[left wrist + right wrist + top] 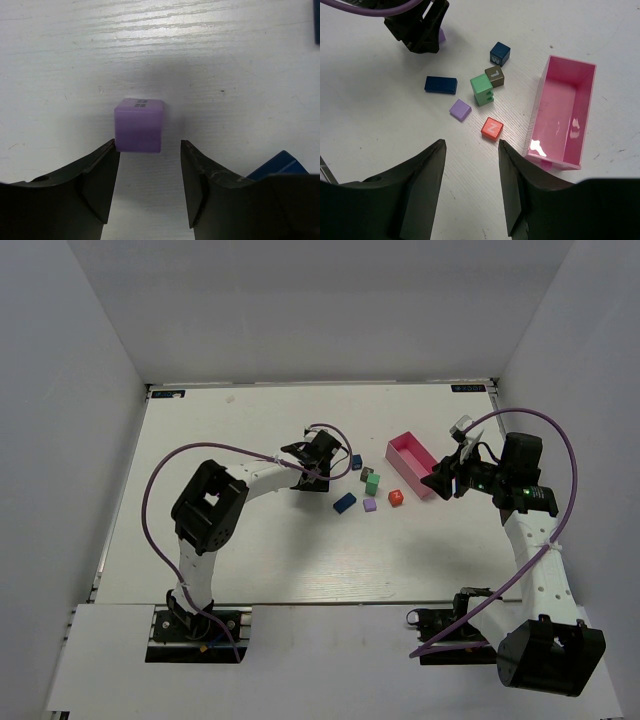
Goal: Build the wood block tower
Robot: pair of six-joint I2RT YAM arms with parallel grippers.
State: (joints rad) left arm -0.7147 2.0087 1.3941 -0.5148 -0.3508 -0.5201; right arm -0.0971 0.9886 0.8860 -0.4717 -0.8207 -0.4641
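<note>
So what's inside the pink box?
Nothing shows inside the pink tray: just its shiny bare floor with spots of glare. A thin strip of floor behind its near wall is hidden.

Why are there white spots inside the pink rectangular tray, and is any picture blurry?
Right wrist view: the white spots are light glaring off the glossy floor of the pink rectangular tray; nothing looks blurred. Left wrist view: the lilac wooden cube is crisp, with a faint soft shadow beside it. Top view: even, flat light on the white table, only faint shadows.
</note>
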